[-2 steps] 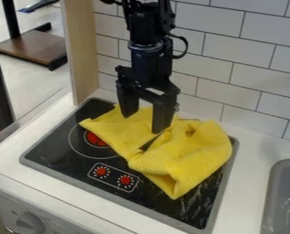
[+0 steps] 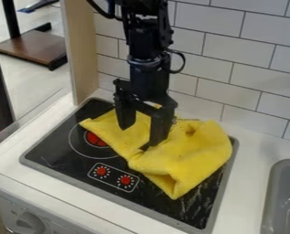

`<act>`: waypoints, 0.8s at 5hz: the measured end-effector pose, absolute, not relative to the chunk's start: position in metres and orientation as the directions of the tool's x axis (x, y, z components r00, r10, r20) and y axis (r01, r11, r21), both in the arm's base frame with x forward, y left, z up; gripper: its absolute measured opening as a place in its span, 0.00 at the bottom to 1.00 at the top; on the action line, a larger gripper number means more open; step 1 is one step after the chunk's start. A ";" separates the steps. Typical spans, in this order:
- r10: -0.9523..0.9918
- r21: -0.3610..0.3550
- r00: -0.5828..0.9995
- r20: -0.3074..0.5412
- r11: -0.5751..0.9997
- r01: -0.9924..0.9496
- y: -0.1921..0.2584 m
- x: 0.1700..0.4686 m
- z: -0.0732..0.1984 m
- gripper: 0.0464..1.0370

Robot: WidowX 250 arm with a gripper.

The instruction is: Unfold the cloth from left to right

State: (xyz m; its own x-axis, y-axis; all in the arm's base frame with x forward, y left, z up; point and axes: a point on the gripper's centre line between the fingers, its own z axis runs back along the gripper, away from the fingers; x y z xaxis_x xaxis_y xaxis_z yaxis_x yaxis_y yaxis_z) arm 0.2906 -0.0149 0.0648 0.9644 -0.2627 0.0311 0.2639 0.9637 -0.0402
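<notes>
The black gripper (image 2: pixel 138 136) hangs over the left-middle part of the yellow cloth (image 2: pixel 193 157), its two fingers spread wide apart with no cloth seen pinched between them. Its right fingertip is low at the cloth's middle, close to or touching it; contact is hard to tell. The cloth lies crumpled across the black stove top (image 2: pixel 55 153), bunched up on the right, with a flatter part toward the left and a corner hanging toward the front.
A tiled wall (image 2: pixel 223 64) stands behind the stove, and a wooden panel (image 2: pixel 80 50) rises at its back left. A grey sink (image 2: pixel 284 201) is at the right edge. Two red knobs (image 2: pixel 126 180) are printed at the stove's front.
The gripper has moved down, closer to the cloth. The cloth looks the same.
</notes>
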 end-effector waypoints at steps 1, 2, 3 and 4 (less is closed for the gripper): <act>-0.261 -0.016 0.965 0.010 0.965 0.261 -0.013 0.292 0.054 0.96; -0.248 -0.009 0.969 -0.011 0.969 0.248 -0.011 0.291 0.048 0.96; -0.241 -0.007 0.970 -0.020 0.970 0.241 -0.011 0.291 0.045 0.96; -0.264 -0.019 0.964 -0.029 0.964 0.264 -0.015 0.290 0.042 0.96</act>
State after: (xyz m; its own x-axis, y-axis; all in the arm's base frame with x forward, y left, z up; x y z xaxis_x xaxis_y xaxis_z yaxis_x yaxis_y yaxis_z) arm 0.2898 -0.0149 0.0416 0.9640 -0.2642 -0.0286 0.2638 0.9644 -0.0195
